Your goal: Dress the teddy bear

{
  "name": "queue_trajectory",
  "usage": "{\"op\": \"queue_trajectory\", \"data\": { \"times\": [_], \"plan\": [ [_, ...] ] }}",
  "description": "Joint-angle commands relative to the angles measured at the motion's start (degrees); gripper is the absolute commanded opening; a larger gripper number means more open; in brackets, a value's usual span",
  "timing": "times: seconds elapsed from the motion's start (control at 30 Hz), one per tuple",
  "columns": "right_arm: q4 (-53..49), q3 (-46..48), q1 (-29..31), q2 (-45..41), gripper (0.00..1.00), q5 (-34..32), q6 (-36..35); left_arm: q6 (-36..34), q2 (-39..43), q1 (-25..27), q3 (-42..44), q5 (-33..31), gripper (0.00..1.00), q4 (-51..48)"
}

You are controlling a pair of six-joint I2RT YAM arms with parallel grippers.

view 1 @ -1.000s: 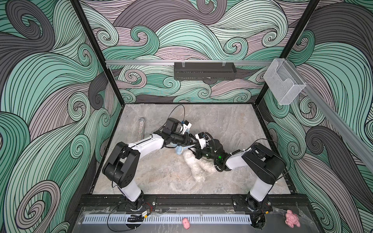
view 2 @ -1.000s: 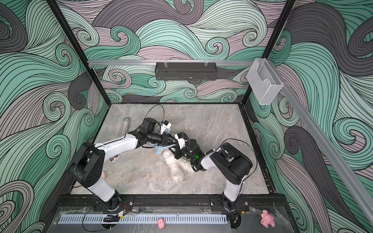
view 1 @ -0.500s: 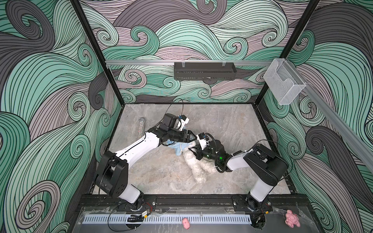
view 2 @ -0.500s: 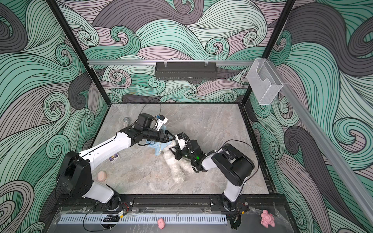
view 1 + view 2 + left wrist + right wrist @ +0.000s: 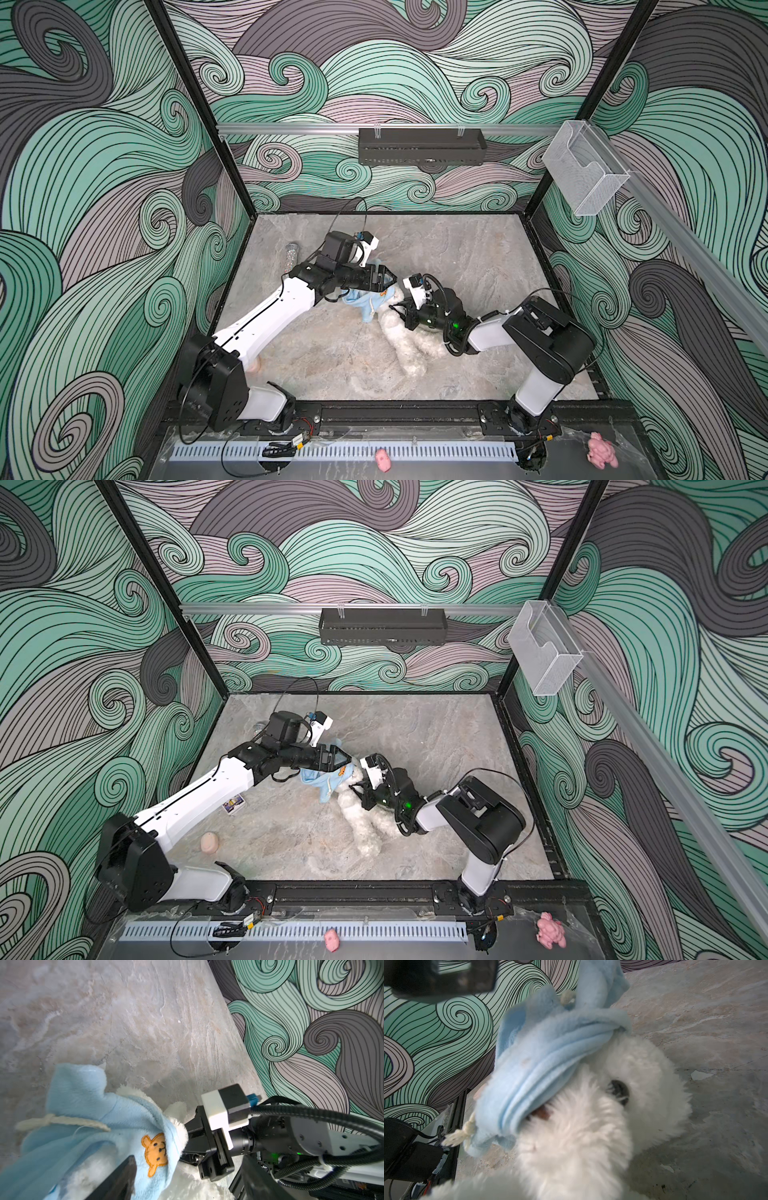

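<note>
A blue hoodie (image 5: 368, 302) partly covers the head of the teddy bear (image 5: 409, 347). The left gripper (image 5: 388, 282) has its jaws apart above it, and the right gripper (image 5: 397, 309) has its jaws together at the fur. A ball (image 5: 209, 842) lies well apart.

Both top views look steeply down from above the near edge of the table (image 5: 457, 249) toward the back wall (image 5: 415, 83), side by side, sharing almost the whole scene. The left wrist camera, raised over the table, faces across the blue hoodie (image 5: 93, 1126) on the teddy bear (image 5: 187, 1184) toward the right gripper (image 5: 184, 1142) and a patterned side wall (image 5: 311, 1022). The right wrist camera sits nearer, almost against the bear's face. Both wrist views share the bear's head and hoodie.
</note>
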State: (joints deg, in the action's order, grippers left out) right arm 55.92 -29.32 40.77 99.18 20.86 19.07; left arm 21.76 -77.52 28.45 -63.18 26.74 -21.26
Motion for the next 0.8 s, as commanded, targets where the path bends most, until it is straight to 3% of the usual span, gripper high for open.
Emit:
{"op": "queue_trajectory", "data": {
  "times": [0.0, 0.1, 0.3, 0.5, 0.77],
  "plan": [
    [-0.32, 0.93, -0.50, -1.83, 0.10, 0.14, -1.49, 0.12, 4.03, -1.10, 1.37, -8.62, 0.73, -4.66],
    [-0.88, 0.76, -0.60, -1.99, 0.10, 0.40, -1.77, -0.08, 7.23, -1.77, 6.47, -15.31, 0.53, -2.83],
    [-0.90, 0.50, -0.59, -1.91, 0.10, 0.68, -1.89, -1.57, 2.92, -2.94, 4.42, -15.24, 0.27, -5.73],
    [-1.15, 0.75, -0.61, -2.30, 0.10, 0.60, -1.93, -4.02, -6.69, -3.05, -0.92, -9.79, 0.19, -8.65],
    [-2.56, 0.75, -0.61, -3.20, 0.10, 0.66, -3.67, -3.39, -11.70, -3.10, -0.85, 2.02, 0.21, -2.30]
  ]
}}
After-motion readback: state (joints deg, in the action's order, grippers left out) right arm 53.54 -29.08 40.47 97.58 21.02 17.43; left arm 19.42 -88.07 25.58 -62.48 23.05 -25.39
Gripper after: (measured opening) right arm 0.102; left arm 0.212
